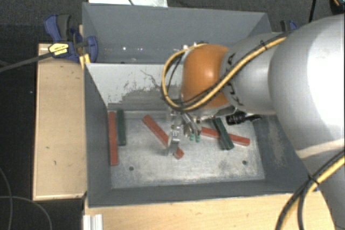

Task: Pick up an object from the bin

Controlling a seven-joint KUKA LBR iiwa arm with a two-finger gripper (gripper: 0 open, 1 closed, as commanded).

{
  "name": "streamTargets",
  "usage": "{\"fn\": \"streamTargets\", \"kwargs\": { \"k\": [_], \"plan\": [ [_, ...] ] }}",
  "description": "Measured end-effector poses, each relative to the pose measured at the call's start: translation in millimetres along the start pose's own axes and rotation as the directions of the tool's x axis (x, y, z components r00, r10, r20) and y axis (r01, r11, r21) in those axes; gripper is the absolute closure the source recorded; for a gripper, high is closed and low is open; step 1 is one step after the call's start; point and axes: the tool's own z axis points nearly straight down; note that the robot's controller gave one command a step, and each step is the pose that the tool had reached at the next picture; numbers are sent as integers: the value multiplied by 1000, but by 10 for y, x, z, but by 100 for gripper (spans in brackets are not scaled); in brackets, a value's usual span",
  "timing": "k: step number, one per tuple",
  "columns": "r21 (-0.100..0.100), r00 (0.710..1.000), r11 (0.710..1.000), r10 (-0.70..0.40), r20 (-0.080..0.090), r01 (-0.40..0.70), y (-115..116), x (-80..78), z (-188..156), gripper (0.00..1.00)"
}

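Camera view, looking down: I have the tool low on the floor of the grey metal bin, about the middle, with the orange wrist cover right above it. Its tip sits at the lower part of a slanted flat red stick. Whether it touches that stick or hangs just over it, I can't tell. Open or closed I can't tell either, as the wrist hides too much. Just right of the tool, a dark green stick lies against a red stick, both partly under the silver arm. Well off by the left wall, a long red stick and a shorter dark green stick lie side by side, parallel to that wall.
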Motion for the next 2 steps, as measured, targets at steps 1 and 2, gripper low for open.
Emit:
{"fn": "streamTargets", "kwargs": {
  "k": [1,2],
  "plan": [
    [-2,1000,1000,1,0,-1,26,7,-4,100],
    [-5,999,999,-43,11,43,214,-22,-1779,100]
  ]
}}
